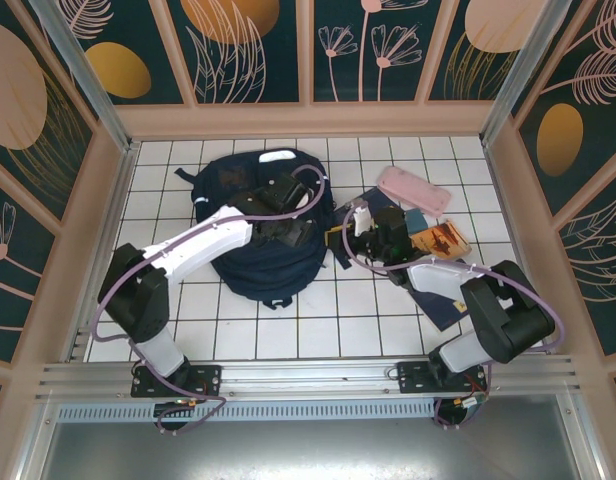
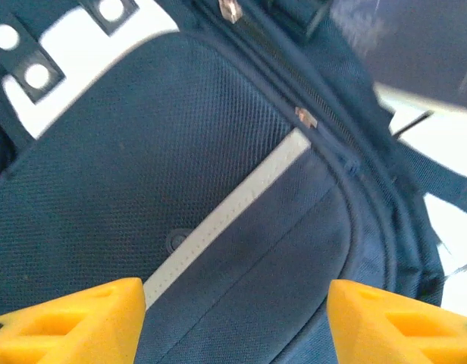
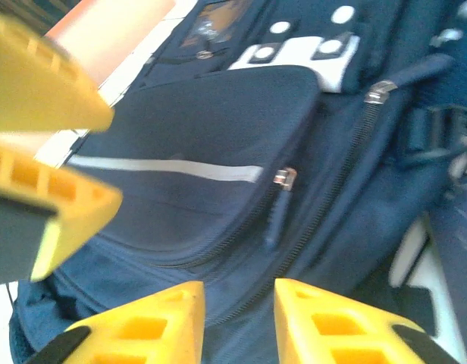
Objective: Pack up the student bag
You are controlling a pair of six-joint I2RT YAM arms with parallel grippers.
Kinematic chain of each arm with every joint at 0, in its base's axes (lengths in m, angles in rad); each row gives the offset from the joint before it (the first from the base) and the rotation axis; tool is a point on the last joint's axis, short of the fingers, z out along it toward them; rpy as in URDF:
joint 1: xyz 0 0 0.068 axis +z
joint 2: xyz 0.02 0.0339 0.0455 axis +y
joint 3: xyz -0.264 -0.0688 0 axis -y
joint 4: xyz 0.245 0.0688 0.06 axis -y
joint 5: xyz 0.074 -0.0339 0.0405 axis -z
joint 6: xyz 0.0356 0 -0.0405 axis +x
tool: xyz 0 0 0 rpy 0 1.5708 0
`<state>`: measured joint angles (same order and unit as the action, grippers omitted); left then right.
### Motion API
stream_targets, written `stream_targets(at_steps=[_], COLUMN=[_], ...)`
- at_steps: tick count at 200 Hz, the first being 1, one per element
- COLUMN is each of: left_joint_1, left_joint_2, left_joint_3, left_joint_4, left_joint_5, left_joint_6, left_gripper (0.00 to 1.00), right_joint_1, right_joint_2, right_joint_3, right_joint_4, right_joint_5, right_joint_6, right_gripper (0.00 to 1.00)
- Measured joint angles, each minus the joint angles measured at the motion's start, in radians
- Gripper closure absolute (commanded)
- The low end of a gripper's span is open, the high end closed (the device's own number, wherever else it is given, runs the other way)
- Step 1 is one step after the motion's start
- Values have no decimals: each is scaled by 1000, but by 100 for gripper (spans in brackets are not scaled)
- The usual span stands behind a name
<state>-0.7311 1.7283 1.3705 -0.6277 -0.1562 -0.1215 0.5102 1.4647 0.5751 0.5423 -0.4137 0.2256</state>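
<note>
Lying lengthwise, student bag (image 1: 273, 278) top far.

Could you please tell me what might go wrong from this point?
The student bag looks zipped shut; its small zipper pull could slip from the right pincer, which stands slightly open near it. The left pincer hangs open over soft fabric and may grab only cloth. The right arm could sweep the pink pencil case or book lying close by.
</note>
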Motion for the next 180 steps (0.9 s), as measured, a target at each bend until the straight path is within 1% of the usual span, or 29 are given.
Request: stream_targets(at_steps=[34, 62, 90, 118, 140, 159, 180], left_joint_1=[-13, -19, -20, -20, -20, -21, -21], left_joint_2=[61, 87, 116, 110, 74, 39, 48], left_joint_3=[-2, 0, 18, 29, 23, 5, 3], left_joint_4=[-43, -51, -64, -80, -74, -70, -79], left_joint_5=[16, 5, 11, 53, 100, 93, 71], left_joint_6=[71, 104, 138, 168, 176, 178, 178], left_gripper=[38, 41, 36, 32, 31, 33, 33], right_joint_1=[-34, -39, -42, -44, -44, -44, -44], right_joint_2=[-11, -30, -48, -56, -58, -59, -60], right_joint_3=[-15, -15, -15, -22, -29, -29, -29], right_joint_4=[-8, -12, -16, -21, -30, -31, -32], right_joint_5=[41, 74, 96, 107, 111, 111, 116], right_joint_6=[48, 73, 85, 93, 97, 99, 99], right_gripper=[56, 55, 54, 53, 52, 52, 52])
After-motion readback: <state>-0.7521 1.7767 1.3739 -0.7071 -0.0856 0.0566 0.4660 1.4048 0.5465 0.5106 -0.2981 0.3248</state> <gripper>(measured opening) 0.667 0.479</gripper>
